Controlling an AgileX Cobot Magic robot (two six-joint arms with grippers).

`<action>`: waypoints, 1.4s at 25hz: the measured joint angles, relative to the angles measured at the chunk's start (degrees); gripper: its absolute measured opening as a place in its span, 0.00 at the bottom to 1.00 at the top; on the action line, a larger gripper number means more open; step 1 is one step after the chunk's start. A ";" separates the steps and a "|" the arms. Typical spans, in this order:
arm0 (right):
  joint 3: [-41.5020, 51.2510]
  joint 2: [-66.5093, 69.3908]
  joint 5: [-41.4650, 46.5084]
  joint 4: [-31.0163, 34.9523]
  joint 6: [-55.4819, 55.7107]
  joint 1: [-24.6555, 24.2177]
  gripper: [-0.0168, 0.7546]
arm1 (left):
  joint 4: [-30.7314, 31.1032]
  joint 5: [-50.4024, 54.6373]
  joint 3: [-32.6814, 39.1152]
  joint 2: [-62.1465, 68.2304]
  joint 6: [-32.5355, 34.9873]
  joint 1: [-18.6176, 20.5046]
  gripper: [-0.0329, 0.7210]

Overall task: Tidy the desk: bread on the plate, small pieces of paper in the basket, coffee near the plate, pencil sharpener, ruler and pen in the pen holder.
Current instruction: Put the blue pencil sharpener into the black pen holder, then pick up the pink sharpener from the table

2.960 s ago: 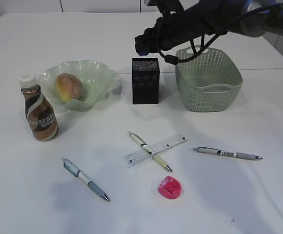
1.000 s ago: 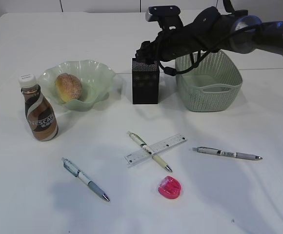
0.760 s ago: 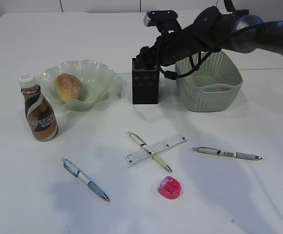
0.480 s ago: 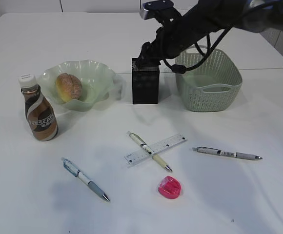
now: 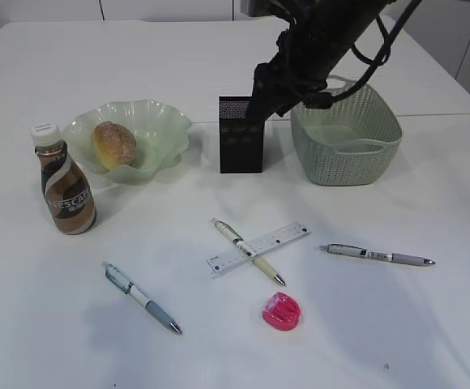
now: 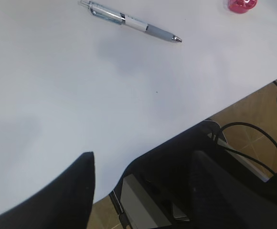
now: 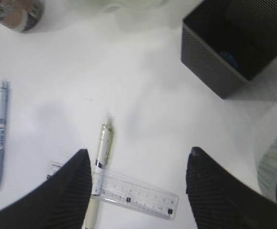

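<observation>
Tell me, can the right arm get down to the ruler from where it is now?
Probably yes. The right tool is open and empty beside the pen holder, but a pen lies across the ruler and could get caught.

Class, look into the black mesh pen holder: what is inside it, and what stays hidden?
In the right wrist view, the pen holder shows a small blue object low inside. Its walls cover the rest of the inside, so what it is stays unclear.

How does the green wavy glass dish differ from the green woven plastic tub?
The green wavy glass dish is shallow, translucent and ruffled; the green woven plastic tub is deeper, rectangular, with handle cutouts. The dish holds a golden-brown bun; no bun shows in the tub. Both are pale green.
</observation>
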 joint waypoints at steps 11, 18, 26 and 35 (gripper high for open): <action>0.00 -3.11 0.58 -7.65 15.21 -0.09 0.66 | 0.00 0.99 0.00 0.00 0.00 0.00 0.63; 3.73 -9.95 0.81 -7.65 16.98 -0.09 0.66 | 0.00 1.22 0.00 0.00 0.00 0.00 0.63; 17.81 -24.06 1.02 -7.26 17.37 0.15 0.66 | 0.00 1.32 0.00 0.00 0.00 0.00 0.63; 34.16 -35.95 1.13 -9.37 17.37 7.30 0.66 | 1.63 1.43 0.00 0.00 0.00 0.00 0.63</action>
